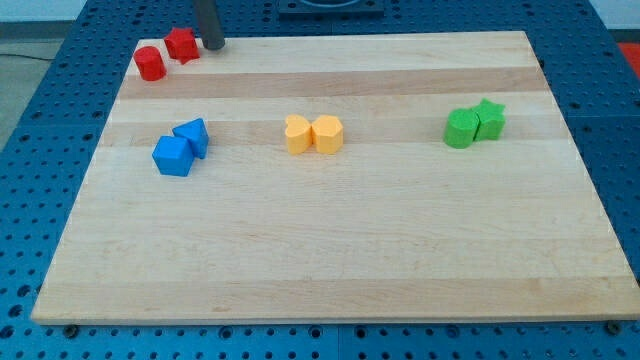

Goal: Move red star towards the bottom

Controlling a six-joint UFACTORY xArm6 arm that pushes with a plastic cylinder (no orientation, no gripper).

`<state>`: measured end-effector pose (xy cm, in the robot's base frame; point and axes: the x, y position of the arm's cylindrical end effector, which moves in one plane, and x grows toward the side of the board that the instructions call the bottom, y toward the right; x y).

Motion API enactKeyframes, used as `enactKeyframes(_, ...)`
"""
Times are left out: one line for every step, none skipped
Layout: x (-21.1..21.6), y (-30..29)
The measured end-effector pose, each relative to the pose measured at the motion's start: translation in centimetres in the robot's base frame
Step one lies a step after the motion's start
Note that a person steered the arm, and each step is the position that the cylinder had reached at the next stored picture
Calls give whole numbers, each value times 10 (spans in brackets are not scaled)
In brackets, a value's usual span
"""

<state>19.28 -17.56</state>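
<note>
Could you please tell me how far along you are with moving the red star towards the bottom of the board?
Nothing looks done yet: the red star sits at the board's top-left corner, beside the red cylinder. In hand: my tip is just to the star's right, near the top edge, close to it or touching. Left: getting above the star and pushing it down the board, steering clear of the blue blocks below.

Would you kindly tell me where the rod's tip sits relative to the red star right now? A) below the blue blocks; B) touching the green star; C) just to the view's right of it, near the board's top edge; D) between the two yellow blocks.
C: my tip is at the view's top left, just right of the red star, far from the yellow, blue and green blocks.
</note>
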Motion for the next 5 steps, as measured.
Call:
enactKeyframes(-1,-5)
enactKeyframes(-1,-46)
enactKeyframes(-1,-77)
enactKeyframes(2,-94)
enactKeyframes(-2,-89)
